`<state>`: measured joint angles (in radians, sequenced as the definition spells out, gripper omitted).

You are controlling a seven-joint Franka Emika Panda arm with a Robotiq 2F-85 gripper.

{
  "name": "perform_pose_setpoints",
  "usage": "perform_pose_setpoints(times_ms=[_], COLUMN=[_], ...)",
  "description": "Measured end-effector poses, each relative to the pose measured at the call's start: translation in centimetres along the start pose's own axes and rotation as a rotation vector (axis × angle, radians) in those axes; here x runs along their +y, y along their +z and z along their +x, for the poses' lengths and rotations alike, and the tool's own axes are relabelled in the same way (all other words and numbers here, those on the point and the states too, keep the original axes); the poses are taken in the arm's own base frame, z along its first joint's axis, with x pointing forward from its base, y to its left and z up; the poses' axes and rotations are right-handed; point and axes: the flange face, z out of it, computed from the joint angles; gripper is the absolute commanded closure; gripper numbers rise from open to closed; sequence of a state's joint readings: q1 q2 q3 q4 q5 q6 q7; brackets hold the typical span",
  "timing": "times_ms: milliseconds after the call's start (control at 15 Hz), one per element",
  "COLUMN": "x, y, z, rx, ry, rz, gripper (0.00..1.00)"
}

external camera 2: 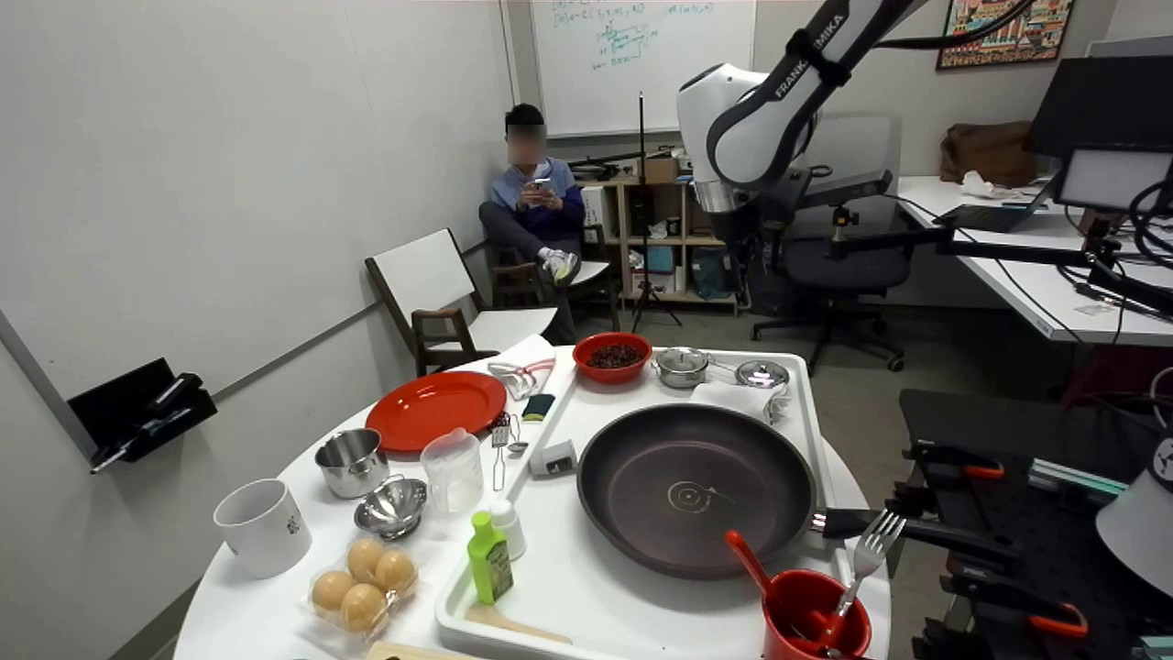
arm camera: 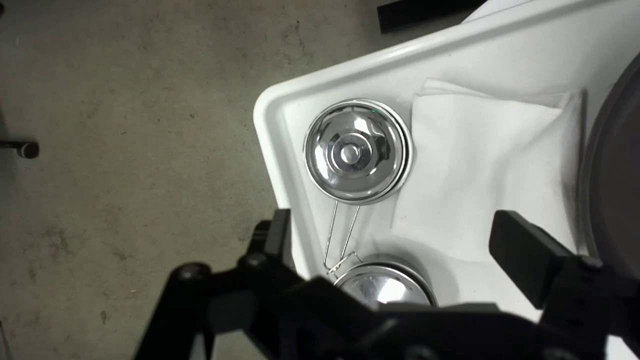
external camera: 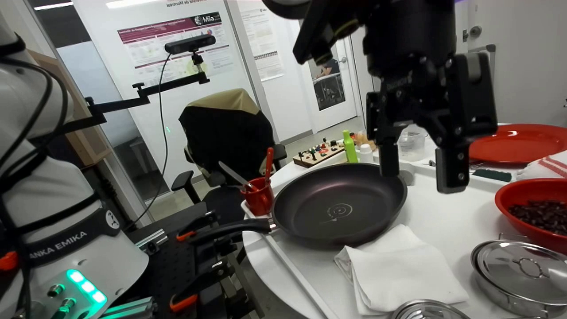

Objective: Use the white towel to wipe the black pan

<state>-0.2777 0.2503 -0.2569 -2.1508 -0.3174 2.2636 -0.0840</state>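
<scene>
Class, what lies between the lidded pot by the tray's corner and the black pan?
In the wrist view, the folded white towel lies between that pot and the pan.

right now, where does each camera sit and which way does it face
An exterior view: by the pots, facing the red cup; arm base and tool show.
An exterior view: by that cup, facing a seated person; arm shows.
Wrist view: on the arm, looking down at pots and towel; fingers show.
Both exterior views share the pan and cup.

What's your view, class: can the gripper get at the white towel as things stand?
Probably yes: the open gripper is empty and the white towel looks uncovered, though the pan sits close.
</scene>
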Motion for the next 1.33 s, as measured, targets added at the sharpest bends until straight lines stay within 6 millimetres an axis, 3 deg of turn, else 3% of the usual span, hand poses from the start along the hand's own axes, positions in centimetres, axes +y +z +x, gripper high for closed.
perform_pose_setpoints(times_ms=[467,1067,1333], x=[-2.2,-2.6,-4.8], y=[5.5,6.2,9.4], z=[0.8,1.0,0.6], rx=[0.016,0.026,0.060], ry=[-0.014,-0.014,-0.056], rz=[-0.059,-0.067,-0.047], gripper=[0.00,0.00,0.00])
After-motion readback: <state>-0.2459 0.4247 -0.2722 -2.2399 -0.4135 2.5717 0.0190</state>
